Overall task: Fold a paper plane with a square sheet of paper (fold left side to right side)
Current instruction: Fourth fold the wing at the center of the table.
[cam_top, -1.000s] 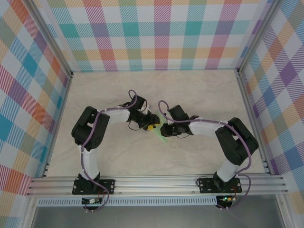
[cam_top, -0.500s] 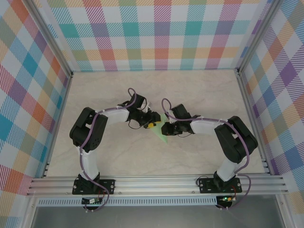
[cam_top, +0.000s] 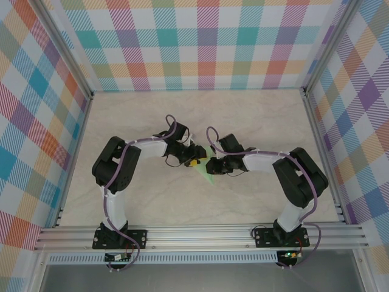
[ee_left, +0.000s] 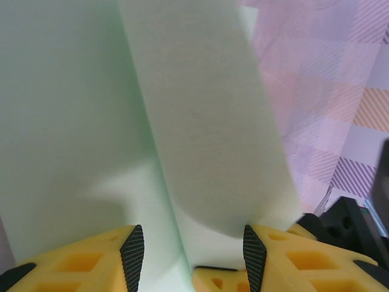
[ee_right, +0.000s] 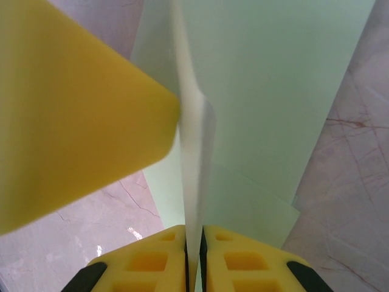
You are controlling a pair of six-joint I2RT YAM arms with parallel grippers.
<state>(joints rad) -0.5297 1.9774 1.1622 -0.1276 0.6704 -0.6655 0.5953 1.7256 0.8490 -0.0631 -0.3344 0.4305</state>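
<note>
Closest to the right wrist camera, the right claw (ee_right: 194, 236) has its yellow plastic fingers pressed together on a thin upright layer of the paper plane (ee_right: 273, 91). This looks like a pinch meant to hold that ridge steady while the other arm works. The paper is pale mint green, matte and unmarked. It lies in overlapping creased layers whose straight edges run away from the lens.

Just past the pinch, a blurred yellow finger (ee_right: 67, 121) of the left arm meets the same raised edge from the side. In the left wrist view, the left claw (ee_left: 193, 258) stands apart. Its black textured pads (ee_left: 132, 258) sit on either side of a long, curling flap of paper without squeezing it. I judge it is placed to carry the flap over toward the right.

From above, both claws meet mid-bench with the paper plane under and between them, one green corner poking out toward the arm bases. The bench (cam_top: 255, 115) is smooth, cream and marble-veined. Beyond it stand pastel plaid walls (cam_top: 206, 42) in aluminium framing.
</note>
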